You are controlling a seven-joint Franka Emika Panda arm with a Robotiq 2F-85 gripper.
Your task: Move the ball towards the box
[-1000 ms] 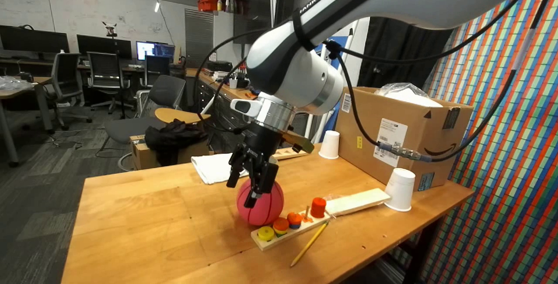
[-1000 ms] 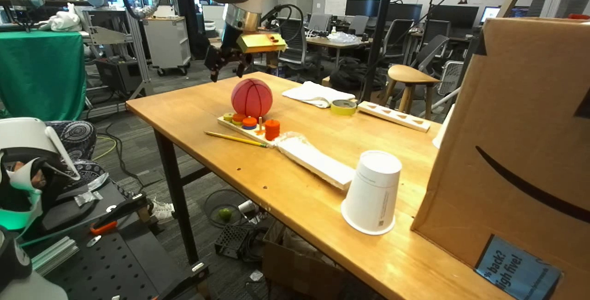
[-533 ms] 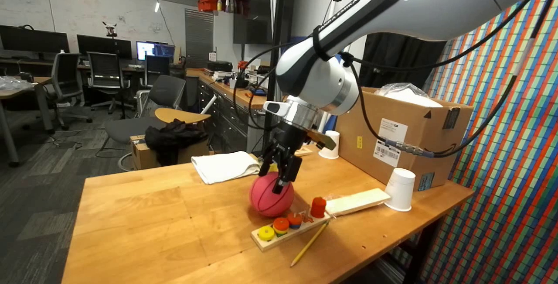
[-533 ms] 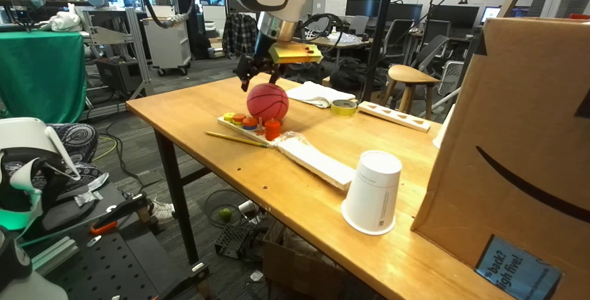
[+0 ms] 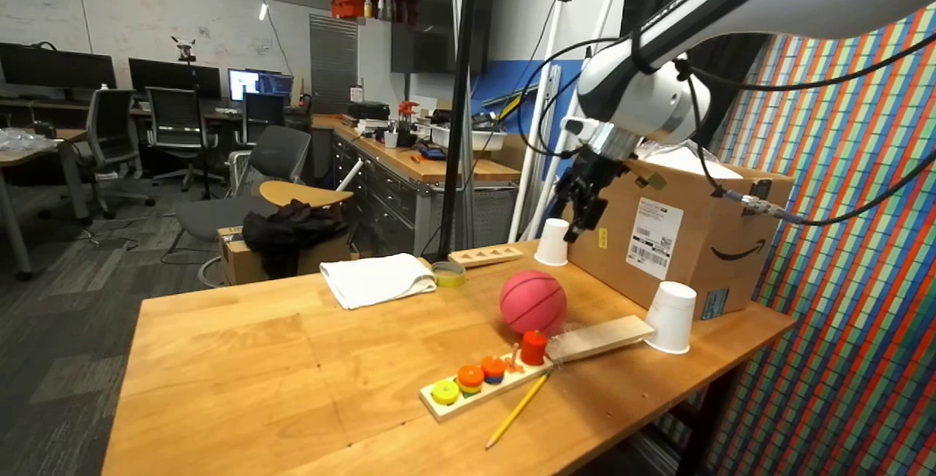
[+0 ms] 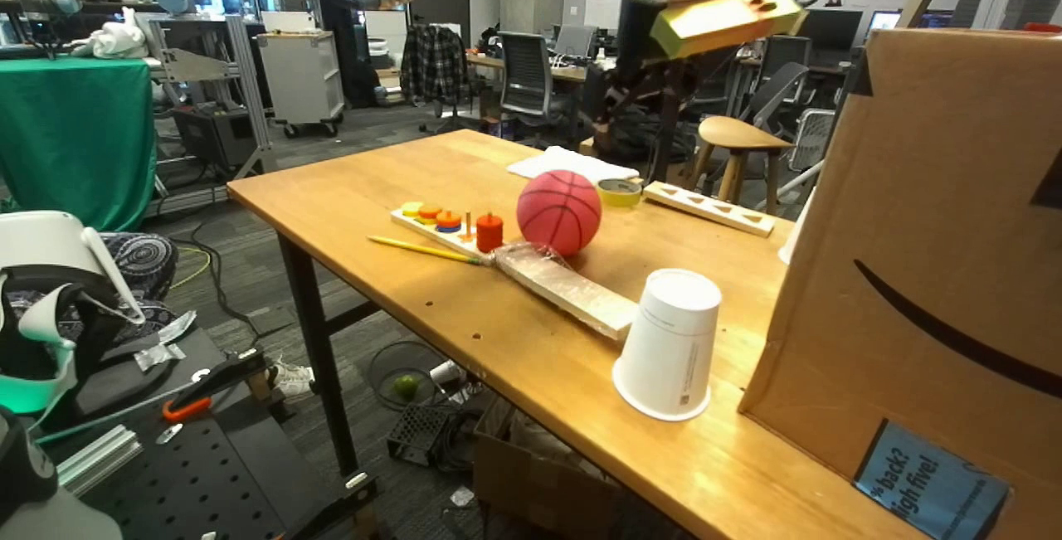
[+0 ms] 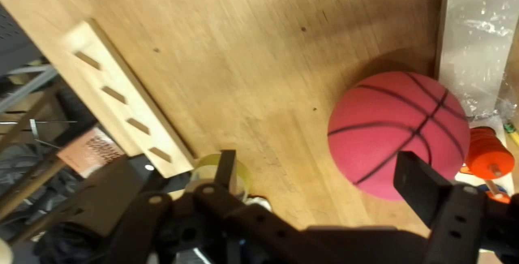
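Observation:
The reddish-pink ball (image 5: pixel 533 302) rests on the table beside the wooden peg toy and the wrapped plank, as also seen in an exterior view (image 6: pixel 559 213). The brown cardboard box (image 5: pixel 621 202) stands at the table's end and also shows in an exterior view (image 6: pixel 929 216). My gripper (image 5: pixel 572 214) is raised above the table, close to the box and apart from the ball. In the wrist view my gripper (image 7: pixel 315 160) is open, with nothing between its fingers. There the ball (image 7: pixel 385 142) lies below, partly hidden by the right finger.
The peg toy (image 5: pixel 453 406) and wrapped plank (image 5: pixel 599 339) lie along the ball's near side. White cups (image 5: pixel 670 317) (image 5: pixel 552 242) stand by the box. A tape roll (image 5: pixel 448 275), a board with triangular holes (image 5: pixel 486 255), a white cloth (image 5: pixel 376 280) and a pencil (image 5: pixel 518 412) also lie there.
The ball has moved along the table towards the box, past the peg toy's red stack. My gripper has left the ball, rising and moving farther towards the box.

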